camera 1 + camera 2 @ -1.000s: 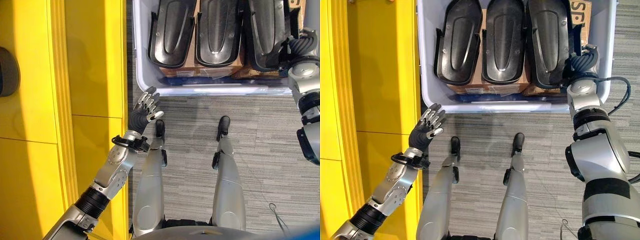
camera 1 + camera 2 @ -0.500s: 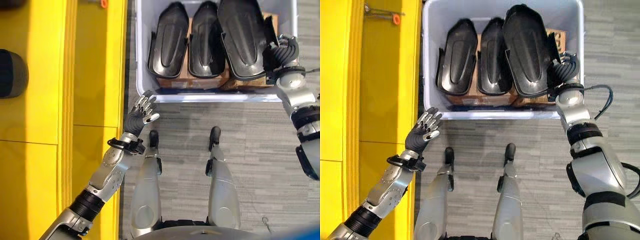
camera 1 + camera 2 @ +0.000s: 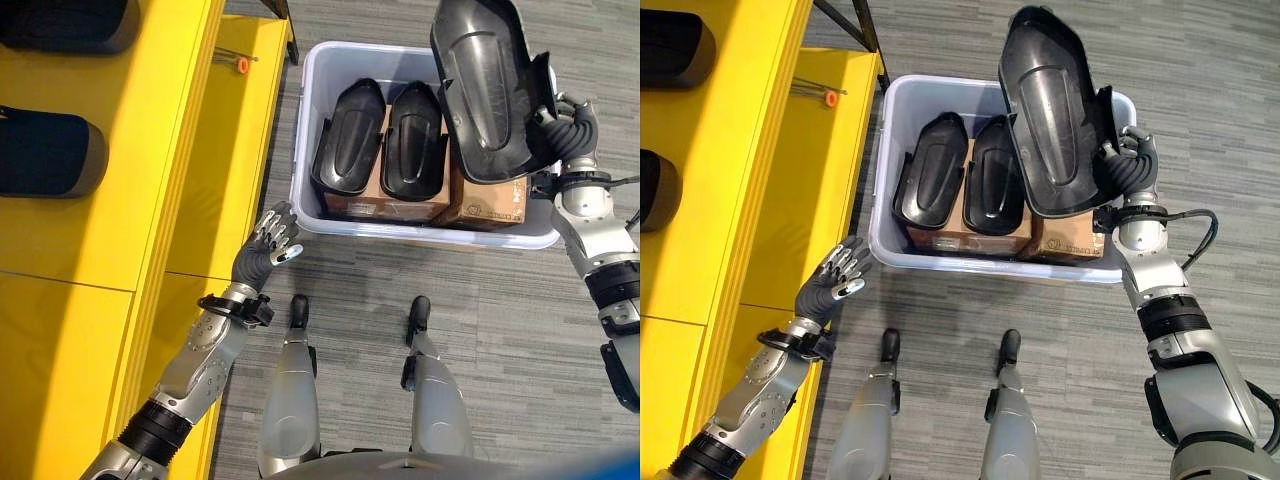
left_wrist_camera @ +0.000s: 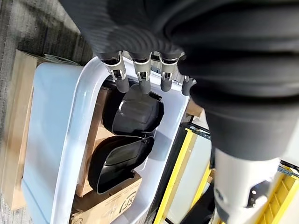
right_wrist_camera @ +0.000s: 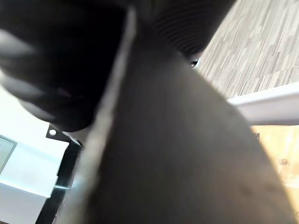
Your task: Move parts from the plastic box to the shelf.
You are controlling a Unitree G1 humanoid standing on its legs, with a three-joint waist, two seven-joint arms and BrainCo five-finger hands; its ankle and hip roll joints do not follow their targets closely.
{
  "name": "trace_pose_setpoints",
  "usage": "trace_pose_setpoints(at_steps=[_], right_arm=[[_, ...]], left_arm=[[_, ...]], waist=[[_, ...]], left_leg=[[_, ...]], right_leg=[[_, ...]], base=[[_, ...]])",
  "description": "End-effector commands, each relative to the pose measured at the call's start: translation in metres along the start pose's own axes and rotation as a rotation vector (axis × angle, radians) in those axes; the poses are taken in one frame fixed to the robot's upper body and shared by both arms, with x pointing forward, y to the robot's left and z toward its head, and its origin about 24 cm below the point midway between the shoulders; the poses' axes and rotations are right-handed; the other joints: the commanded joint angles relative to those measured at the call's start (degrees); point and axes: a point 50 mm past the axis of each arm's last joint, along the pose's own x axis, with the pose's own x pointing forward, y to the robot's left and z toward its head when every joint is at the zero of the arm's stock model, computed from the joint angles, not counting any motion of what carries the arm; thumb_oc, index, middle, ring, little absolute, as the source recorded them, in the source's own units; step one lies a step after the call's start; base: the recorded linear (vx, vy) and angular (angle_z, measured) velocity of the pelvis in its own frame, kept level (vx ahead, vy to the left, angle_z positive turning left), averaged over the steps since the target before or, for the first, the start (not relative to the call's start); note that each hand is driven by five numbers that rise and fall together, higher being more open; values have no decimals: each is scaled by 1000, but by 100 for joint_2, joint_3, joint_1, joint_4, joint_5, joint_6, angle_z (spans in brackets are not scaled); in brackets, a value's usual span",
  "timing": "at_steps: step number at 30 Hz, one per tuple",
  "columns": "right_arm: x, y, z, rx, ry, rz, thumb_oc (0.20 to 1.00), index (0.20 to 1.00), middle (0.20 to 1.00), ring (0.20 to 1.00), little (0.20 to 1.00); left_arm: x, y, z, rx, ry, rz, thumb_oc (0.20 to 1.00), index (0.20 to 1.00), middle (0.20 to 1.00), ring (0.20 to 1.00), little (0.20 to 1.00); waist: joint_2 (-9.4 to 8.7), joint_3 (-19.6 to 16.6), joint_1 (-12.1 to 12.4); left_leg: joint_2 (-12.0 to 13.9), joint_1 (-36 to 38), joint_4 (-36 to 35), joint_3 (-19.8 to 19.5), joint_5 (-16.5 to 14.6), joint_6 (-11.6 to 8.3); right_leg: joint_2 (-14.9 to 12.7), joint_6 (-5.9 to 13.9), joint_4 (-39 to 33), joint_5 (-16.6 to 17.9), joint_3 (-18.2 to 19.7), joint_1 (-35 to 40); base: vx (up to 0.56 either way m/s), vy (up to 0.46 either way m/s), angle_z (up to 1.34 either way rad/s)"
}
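Right hand (image 3: 1127,170), fingers curled on the edge of a black part (image 3: 1050,115) now raised clear of the plastic box (image 3: 890,215) at upper centre, ready for carrying toward the yellow shelf (image 3: 750,170); left hand (image 3: 832,280) spread, empty.

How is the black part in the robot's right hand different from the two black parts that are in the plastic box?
The lifted part is held by the right hand, raised above the plastic box and tilted; the two parts in the box rest side by side on cardboard boxes, touched by no hand. The lifted part looks larger, and it is nearer the camera. All three are black, elongated moulded shells of similar shape.
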Motion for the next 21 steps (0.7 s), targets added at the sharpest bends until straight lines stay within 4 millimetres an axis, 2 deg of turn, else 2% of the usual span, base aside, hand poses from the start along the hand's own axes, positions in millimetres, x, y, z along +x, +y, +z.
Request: trace_pose_setpoints(at_steps=[1,6,8,13,15,17,18,19,20,21], right_arm=[[-21,3,-1,32,-95,34,200,200,200,200,200],[-43,17,-15,58,-67,87,200,200,200,200,200],[-56,25,-20,97,-57,123,200,200,200,200,200],[-72,42,-21,152,-52,183,200,200,200,200,200],[-76,58,-11,261,-71,230,200,200,200,200,200],[-76,66,-8,306,-68,246,200,200,200,200,200],[-75,69,-5,319,-75,247,200,200,200,200,200],[-72,66,-1,316,-94,237,200,200,200,200,200],[-71,61,1,306,-110,225,200,200,200,200,200],[-69,56,3,292,-121,209,200,200,200,200,200]], left_arm=[[-14,2,3,-15,-14,-14,1000,1000,1000,1000,1000],[-20,8,0,-23,-8,24,1000,1000,1000,1000,1000],[-22,11,-1,-25,-13,47,1000,1000,1000,1000,1000],[-28,20,-2,-41,-27,124,1000,1000,1000,1000,1000],[-39,26,-8,-52,0,174,1000,1000,1000,1000,1000],[-43,27,-12,-64,15,195,1000,1000,1000,1000,1000],[-45,28,-14,-71,22,203,1000,1000,1000,1000,1000],[-43,26,-18,-97,23,215,1000,1000,1000,1000,1000],[-41,23,-20,-110,20,217,1000,1000,1000,1000,1000],[-36,21,-22,-124,13,217,1000,1000,1000,1000,1000]], waist=[[-26,-626,19],[-50,-802,60],[-48,-916,104],[-42,-1127,287],[-16,-1258,496],[31,-1278,651],[94,-1296,743],[172,-1316,776],[138,-1317,741],[63,-1326,693]], left_leg=[[235,595,-576,-183,366,30],[268,864,-607,-236,341,25],[301,1028,-549,-318,295,26],[441,1387,-509,-496,278,5],[716,1703,-672,-698,491,-88],[861,1699,-824,-798,822,-218],[958,1644,-999,-904,1179,-327],[977,1426,-1181,-929,1676,-384],[914,1306,-1107,-583,1649,-286],[812,1236,-668,-216,1391,-139]], right_leg=[[-190,256,886,-768,76,520],[-158,258,929,-896,-32,820],[-119,236,1142,-1102,-118,988],[14,145,1581,-1522,-317,1354],[304,-40,1660,-1861,-568,1739],[497,-166,1569,-1944,-708,1888],[606,-231,1483,-1972,-838,1923],[639,-322,1277,-1908,-1127,1950],[577,-349,1178,-1862,-1283,1966],[463,-386,1019,-1669,-1492,1886]], base=[[48,-33,18],[48,-34,8],[49,-37,15],[36,-97,18],[-9,-289,30],[-104,-221,24],[-242,-183,41],[-264,-144,100],[-375,-123,177],[-322,-104,168]])
